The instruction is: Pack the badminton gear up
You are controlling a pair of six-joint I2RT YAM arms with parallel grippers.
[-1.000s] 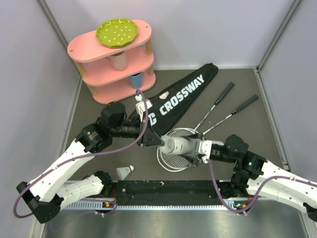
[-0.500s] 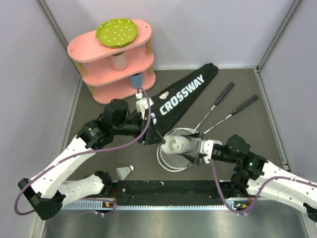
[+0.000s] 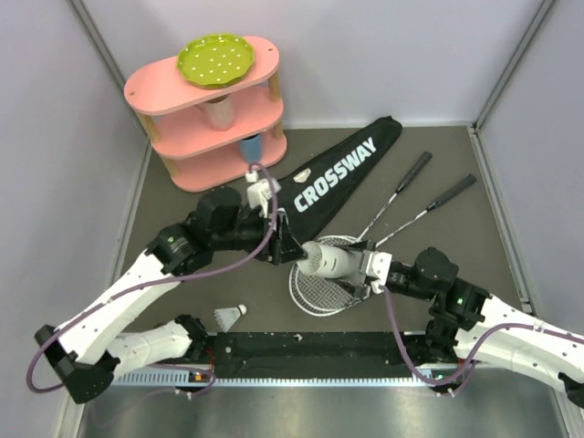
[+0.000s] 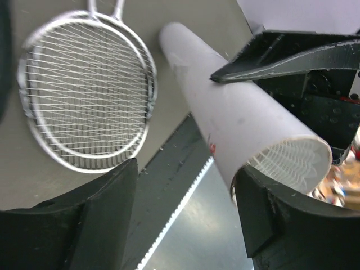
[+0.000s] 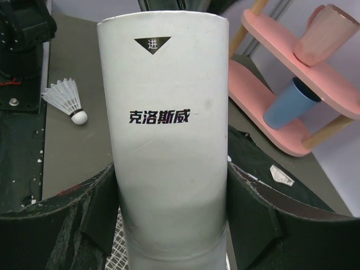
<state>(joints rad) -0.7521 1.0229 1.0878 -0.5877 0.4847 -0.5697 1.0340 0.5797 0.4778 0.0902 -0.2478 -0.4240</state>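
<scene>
My right gripper (image 3: 367, 270) is shut on the white tube (image 3: 333, 262), holding it steeply tilted above the two racket heads (image 3: 321, 285). In the right wrist view the tube (image 5: 169, 84) fills the gap between both pads. My left gripper (image 3: 290, 248) stands open at the tube's open mouth with nothing between its fingers (image 4: 112, 191). White feathers of a shuttlecock (image 4: 292, 160) show inside the tube (image 4: 236, 118). Another shuttlecock (image 3: 230, 316) lies on the table near the front left. The black CROSSWAY bag (image 3: 338, 173) lies behind, and the racket handles (image 3: 429, 187) point to the back right.
A pink three-tier shelf (image 3: 205, 137) stands at the back left, with a green dotted plate (image 3: 214, 59) on top and cups (image 5: 289, 104) on its lower tiers. A black strip (image 3: 310, 347) runs along the near edge. Grey walls close in both sides.
My left gripper has opened at the tube's mouth. The right arm has held the tube nearly still and keeps its grip.
</scene>
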